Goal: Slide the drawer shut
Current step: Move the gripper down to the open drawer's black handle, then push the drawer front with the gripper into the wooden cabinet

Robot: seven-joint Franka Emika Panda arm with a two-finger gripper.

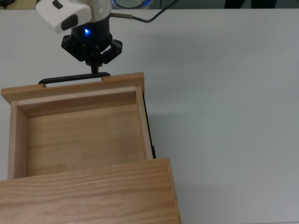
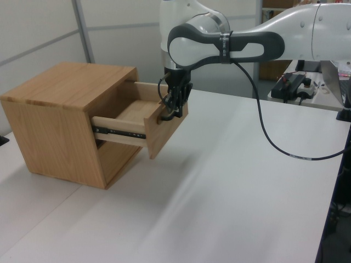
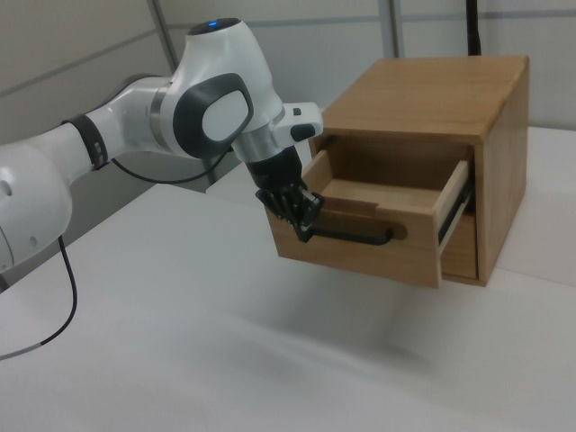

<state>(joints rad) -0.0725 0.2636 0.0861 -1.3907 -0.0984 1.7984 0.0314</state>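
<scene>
The drawer (image 1: 79, 135) stands pulled partway out of the cabinet (image 2: 60, 118), its light wood box open to the top view and bare inside; its wider front panel (image 3: 360, 247) faces away from the cabinet, and the thin black bar handle (image 1: 74, 78) runs along that panel; in the left view a dark metal runner (image 2: 118, 131) shows along the drawer's side wall between panel and cabinet; the gripper (image 1: 96, 65) is at the handle, near the handle's right end in the top view and its left end in the right view, its jaws set narrow and pressed against the bar; whether they clasp the bar or only push on it I cannot tell; a blue light (image 1: 86, 31) glows on the gripper's body; the white and grey arm (image 2: 241, 38) reaches in from the left view's right, with a black cable (image 2: 269, 126) hanging from it; the cabinet sits on a plain white bench (image 1: 224, 93), at the left view's left and the right view's right.
</scene>
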